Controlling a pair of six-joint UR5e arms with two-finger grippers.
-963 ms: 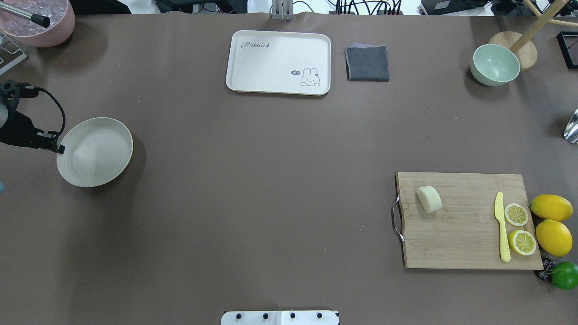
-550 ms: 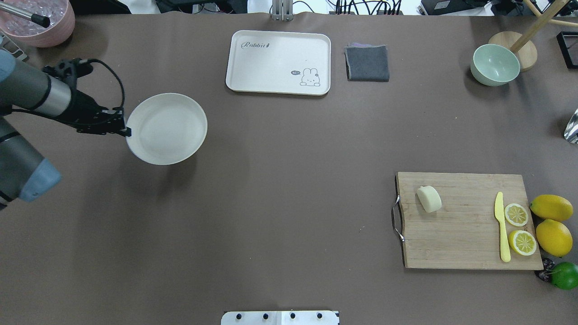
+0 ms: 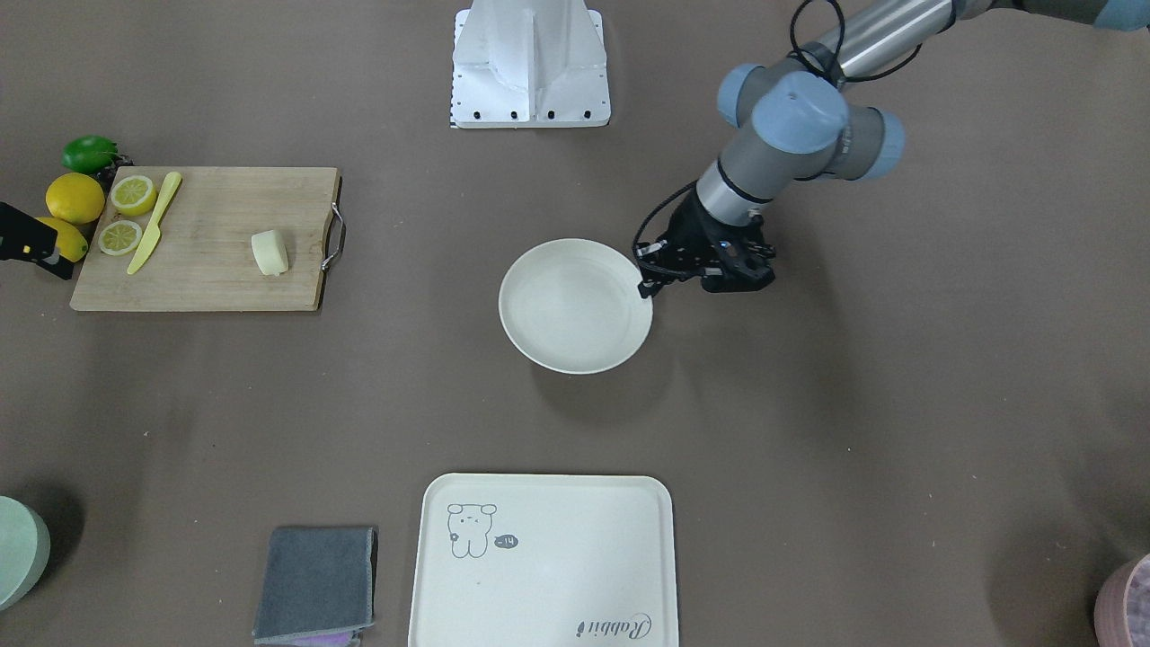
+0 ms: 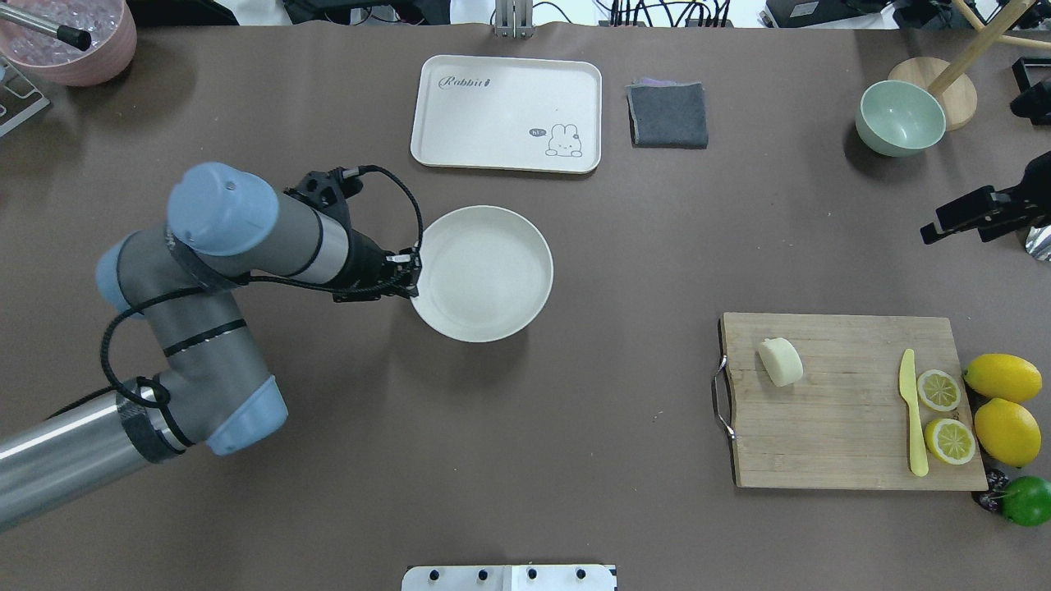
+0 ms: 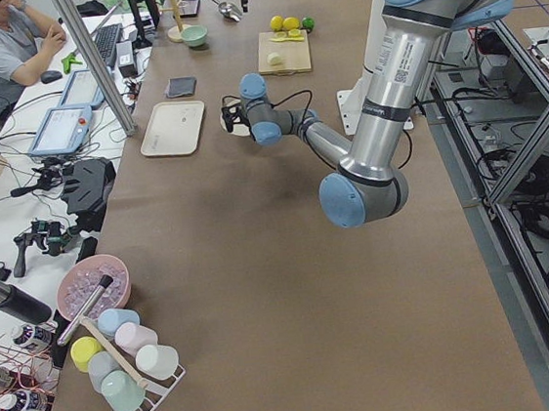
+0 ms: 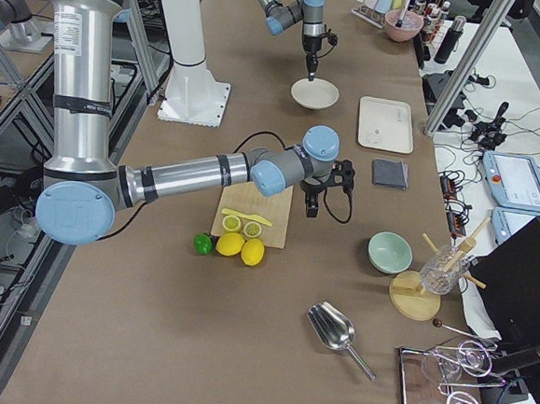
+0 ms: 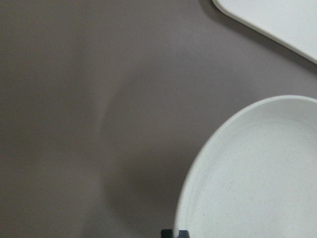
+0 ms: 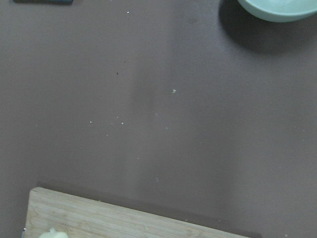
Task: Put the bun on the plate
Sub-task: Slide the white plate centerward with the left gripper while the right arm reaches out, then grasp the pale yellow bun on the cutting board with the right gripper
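Note:
The off-white plate [image 4: 484, 275] is held by its left rim near the table's middle, below the tray. My left gripper [image 4: 413, 273] is shut on that rim; the front-facing view shows the same grip [image 3: 646, 288], and in the left wrist view the fingertips [image 7: 174, 233] pinch the plate [image 7: 257, 178] at the bottom edge. The pale bun [image 4: 780, 361] lies on the left part of the wooden cutting board [image 4: 846, 427], untouched. My right gripper [image 4: 944, 222] hovers at the table's right edge, beyond the board; its jaws stand wide open.
A cream tray [image 4: 507, 113] and a grey cloth [image 4: 667, 114] lie at the far side, a green bowl [image 4: 900, 117] at far right. A yellow knife [image 4: 911, 410], lemon halves, whole lemons and a lime crowd the board's right end.
My left arm has carried the plate from the table's left edge rightward to the middle. The right gripper has come into the overhead view at the right edge.

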